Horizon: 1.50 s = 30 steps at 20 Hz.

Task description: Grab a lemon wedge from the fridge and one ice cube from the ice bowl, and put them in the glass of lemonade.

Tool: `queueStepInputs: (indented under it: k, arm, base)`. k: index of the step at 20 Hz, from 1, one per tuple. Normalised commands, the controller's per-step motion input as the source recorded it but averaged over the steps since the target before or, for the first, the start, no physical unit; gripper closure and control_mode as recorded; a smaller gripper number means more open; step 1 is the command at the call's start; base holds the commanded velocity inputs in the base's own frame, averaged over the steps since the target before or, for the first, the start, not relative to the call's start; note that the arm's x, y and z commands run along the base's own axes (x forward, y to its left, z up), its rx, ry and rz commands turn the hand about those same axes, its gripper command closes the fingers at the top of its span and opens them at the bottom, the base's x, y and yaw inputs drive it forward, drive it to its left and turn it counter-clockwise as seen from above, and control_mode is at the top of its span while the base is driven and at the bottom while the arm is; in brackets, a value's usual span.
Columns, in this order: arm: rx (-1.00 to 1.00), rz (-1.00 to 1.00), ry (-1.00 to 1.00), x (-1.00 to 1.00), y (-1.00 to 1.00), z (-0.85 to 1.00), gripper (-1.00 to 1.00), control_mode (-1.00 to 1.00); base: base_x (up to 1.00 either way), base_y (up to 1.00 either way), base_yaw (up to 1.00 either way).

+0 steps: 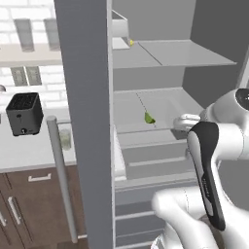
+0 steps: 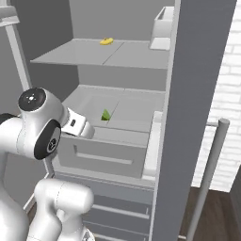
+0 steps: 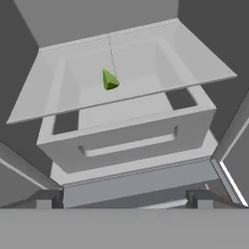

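Observation:
The fridge [image 1: 82, 97] stands with its door swung open. The lemon wedge [image 1: 149, 117], small and yellowish-green, lies on the lower shelf above a pulled-out drawer [image 3: 126, 141]. It also appears in the right base view [image 2: 106, 115] and the hand view [image 3: 110, 80]. My gripper [image 3: 124, 202] is open and empty in front of the drawer, short of the wedge and a little above it. Its white hand shows at the shelf's front edge [image 1: 184, 122] [image 2: 80, 126]. The glass of lemonade [image 1: 65, 139] stands on the counter left of the door. The ice bowl and ice cube are out of view.
A small yellow item [image 2: 106, 41] lies on the upper fridge shelf beside a white bin [image 2: 162, 28]. The door's long bar handle [image 1: 61, 175] hangs left of the arm. A black toaster [image 1: 24, 113] sits on the counter, and two taller glasses [image 1: 23, 34] stand on a wall shelf.

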Motion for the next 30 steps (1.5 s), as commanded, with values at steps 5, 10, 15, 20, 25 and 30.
queueStepInputs:
  k: [5, 10, 15, 20, 25, 30]
  arm:
    - [0.00, 0.00, 0.00, 0.22, 0.00, 0.00, -1.00, -1.00]
    - [-0.04, 0.00, -0.02, 0.80, 0.02, -0.06, -1.00, -1.00]
    - [-0.07, 0.03, 0.00, 0.70, 0.16, -0.42, -1.00, -1.00]
    - [-0.05, 0.07, 0.16, 0.88, 0.10, -0.55, -1.00, -1.00]
    - [0.00, 0.01, 0.14, 0.33, 0.04, -0.10, -1.00, -1.00]
    - [0.00, 0.00, 0.00, 0.49, -0.04, -0.02, -1.00, -1.00]
  base:
    - [0.34, 0.00, 0.00]
    - [0.00, 0.00, 0.00]
    - [0.00, 0.00, 0.00]
    - [0.00, 0.00, 0.00]
    - [0.00, 0.00, 0.00]
    - [0.00, 0.00, 0.00]
